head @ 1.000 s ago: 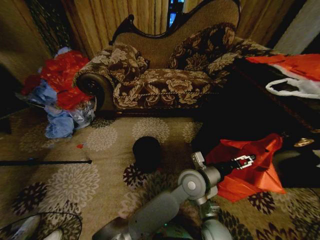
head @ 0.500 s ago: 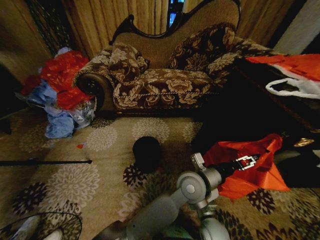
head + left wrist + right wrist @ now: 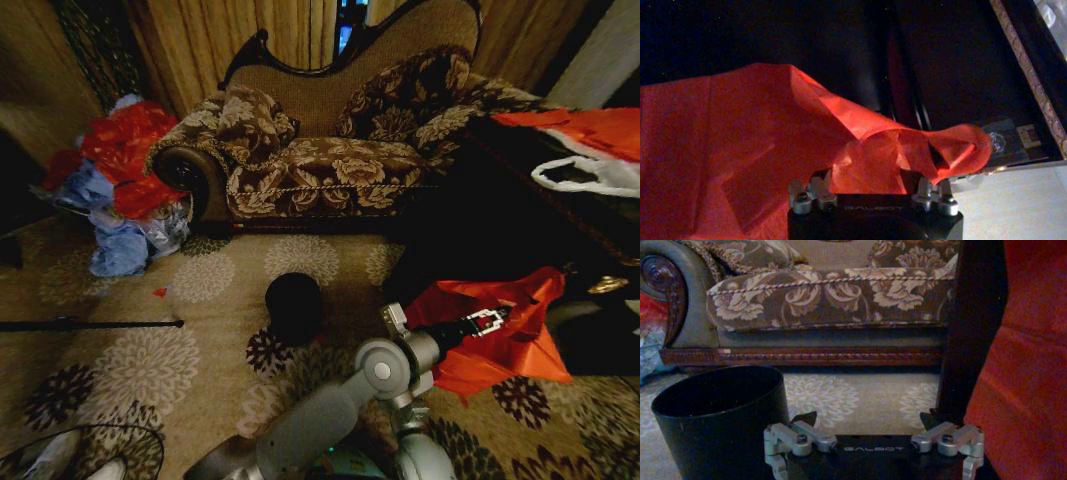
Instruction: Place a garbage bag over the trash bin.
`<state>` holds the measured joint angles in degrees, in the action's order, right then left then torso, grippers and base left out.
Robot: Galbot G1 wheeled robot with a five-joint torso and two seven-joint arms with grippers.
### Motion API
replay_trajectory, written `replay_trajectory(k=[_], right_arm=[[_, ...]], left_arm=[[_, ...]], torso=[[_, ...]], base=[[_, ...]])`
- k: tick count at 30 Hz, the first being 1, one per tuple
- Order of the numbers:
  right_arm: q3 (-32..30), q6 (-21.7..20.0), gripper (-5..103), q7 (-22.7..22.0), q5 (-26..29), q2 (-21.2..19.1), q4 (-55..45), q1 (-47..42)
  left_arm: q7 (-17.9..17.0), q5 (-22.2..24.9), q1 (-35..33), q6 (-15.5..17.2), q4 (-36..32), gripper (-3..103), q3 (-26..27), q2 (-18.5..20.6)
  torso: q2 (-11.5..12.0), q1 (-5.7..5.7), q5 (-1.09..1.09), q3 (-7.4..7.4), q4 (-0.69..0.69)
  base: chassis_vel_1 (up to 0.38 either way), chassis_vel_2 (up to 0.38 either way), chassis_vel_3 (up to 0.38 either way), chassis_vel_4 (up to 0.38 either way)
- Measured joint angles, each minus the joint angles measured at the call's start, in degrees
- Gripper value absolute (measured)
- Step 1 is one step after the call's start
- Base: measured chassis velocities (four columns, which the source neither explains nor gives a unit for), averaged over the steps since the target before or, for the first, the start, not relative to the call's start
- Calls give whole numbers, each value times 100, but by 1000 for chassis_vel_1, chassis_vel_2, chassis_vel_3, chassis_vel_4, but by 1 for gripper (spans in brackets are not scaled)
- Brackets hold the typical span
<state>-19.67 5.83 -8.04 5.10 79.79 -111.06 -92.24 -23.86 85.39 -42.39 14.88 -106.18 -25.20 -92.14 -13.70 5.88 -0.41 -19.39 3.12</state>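
Observation:
The trash bin point(image 3: 294, 305), small, round and black, stands upright on the patterned carpet in front of the sofa. In the right wrist view the trash bin point(image 3: 720, 410) is close by, its mouth uncovered. The red garbage bag point(image 3: 500, 345) hangs to the right of the bin, above the carpet, beside a dark table. My left gripper point(image 3: 486, 322) is closing on the bag's upper edge, and crumpled red film of the garbage bag point(image 3: 773, 140) bunches at the left gripper point(image 3: 873, 175). My right gripper point(image 3: 867, 419) is open and holds nothing, low beside the bin.
A floral sofa point(image 3: 330, 160) stands behind the bin. A heap of red and blue bags point(image 3: 125, 180) lies at the left. The dark table point(image 3: 520, 200) at the right carries an orange-red bag point(image 3: 590, 128) and a white bag point(image 3: 590, 175). A black pole point(image 3: 90, 324) lies on the carpet.
My left arm swayed slightly to the right and back, the red bag swinging with it. The bin has not moved.

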Motion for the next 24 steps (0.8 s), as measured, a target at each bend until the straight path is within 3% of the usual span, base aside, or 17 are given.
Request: replay_trajectory(k=[7, 12, 14, 16, 20, 21, 24], right_arm=[[-22, -1, 100, -4, -21, -14, 7, -12], [39, -1, 100, -4, -60, 3, 33, -8], [79, -1, 100, -5, -71, 7, 39, -9], [91, -1, 100, -4, -73, 5, 41, -9], [101, -1, 100, -5, -87, -21, 53, -12], [101, -1, 100, -5, -87, -21, 53, -12], [107, -1, 100, -5, -93, -47, 61, -14]], left_arm=[[48, -12, 27, 5, -68, 62, -58, 0], [98, -43, 28, 2, -41, 48, -66, 0], [131, -69, 49, -3, 5, 38, -66, 0], [137, -74, 59, -4, 21, 38, -66, 0], [168, -96, 117, -12, 80, 17, -52, 0], [168, -96, 117, -12, 80, 17, -52, 0], [205, -108, 137, -15, 111, 2, -57, 0]], torso=[[0, 0, 0, 0, 0], [0, 0, 0, 0, 0], [0, 0, 0, 0, 0], [0, 0, 0, 0, 0], [0, 0, 0, 0, 0], [0, 0, 0, 0, 0], [0, 0, 0, 0, 0]], base=[[0, 0, 0, 0], [0, 0, 0, 0], [0, 0, 0, 0], [0, 0, 0, 0], [0, 0, 0, 0], [0, 0, 0, 0], [0, 0, 0, 0]])
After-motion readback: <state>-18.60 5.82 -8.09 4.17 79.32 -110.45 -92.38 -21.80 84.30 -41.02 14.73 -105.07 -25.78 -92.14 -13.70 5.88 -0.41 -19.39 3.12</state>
